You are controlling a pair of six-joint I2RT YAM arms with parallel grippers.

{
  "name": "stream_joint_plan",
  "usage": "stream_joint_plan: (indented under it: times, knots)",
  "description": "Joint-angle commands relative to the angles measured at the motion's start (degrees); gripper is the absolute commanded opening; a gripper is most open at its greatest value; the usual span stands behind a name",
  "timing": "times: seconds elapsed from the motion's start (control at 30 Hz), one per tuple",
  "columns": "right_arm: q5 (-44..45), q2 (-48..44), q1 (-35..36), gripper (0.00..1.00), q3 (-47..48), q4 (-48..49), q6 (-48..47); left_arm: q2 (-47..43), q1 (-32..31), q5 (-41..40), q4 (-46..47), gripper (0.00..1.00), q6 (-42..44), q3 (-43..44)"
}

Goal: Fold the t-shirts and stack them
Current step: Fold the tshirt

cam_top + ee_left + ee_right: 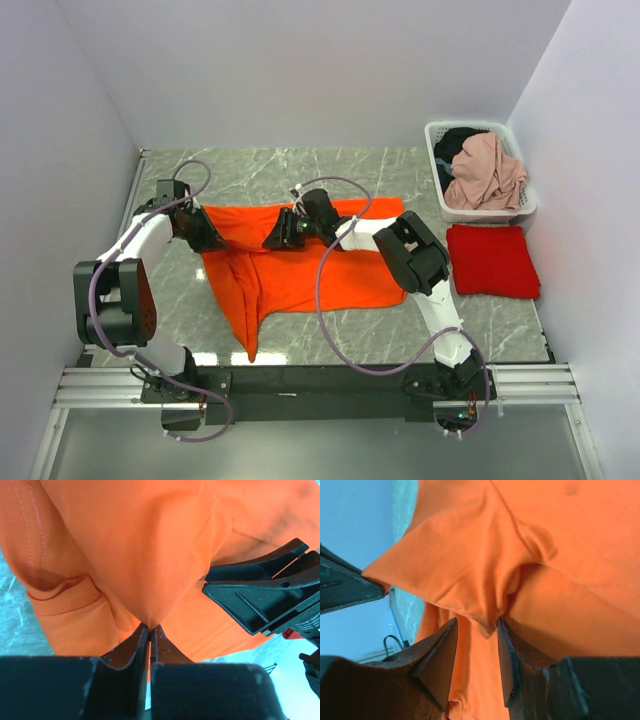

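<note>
Orange tee [300,270] spread centre, far edge running L-R; L claw [207,238] pinched shut on its left end, R claw [277,240] nearby on same edge, jaws apart, cloth loose between. Red tee [492,260] folded, far right.

Am working in robot lab cell, not home. Plain white walls [300,70] boxing in marble-look table [250,170]. Metal rail [540,385] running along near edge, my left arm [120,300] and right arm [420,260] sitting bolted to it, purple cables [320,290] looping loose. Only homely things being laundry: orange t-shirt [300,275] lying spread on table, red t-shirt [492,260] lying folded at right, white basket [490,214] of clothes sitting in far right corner.
</note>
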Motion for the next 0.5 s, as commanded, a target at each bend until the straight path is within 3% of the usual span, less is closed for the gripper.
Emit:
stream_joint_plan:
  times: [0.0, 0.27, 0.47]
  knots:
    - [-2.07, -0.31, 0.10, 0.45, -0.45, 6.37, 0.98, -0.57, 0.23, 2.10, -0.45, 0.08, -0.78, 2.52]
    - [-4.45, -0.48, 0.19, 0.45, -0.89, 9.55, 3.00, -0.48, 0.23, 2.37, -0.54, 0.08, -1.04, 3.32]
    - [-0.24, -1.72, 0.02, 0.43, -1.68, 3.76, 1.78, -0.83, 0.31, 1.67, -0.72, 0.08, -1.30, 4.46]
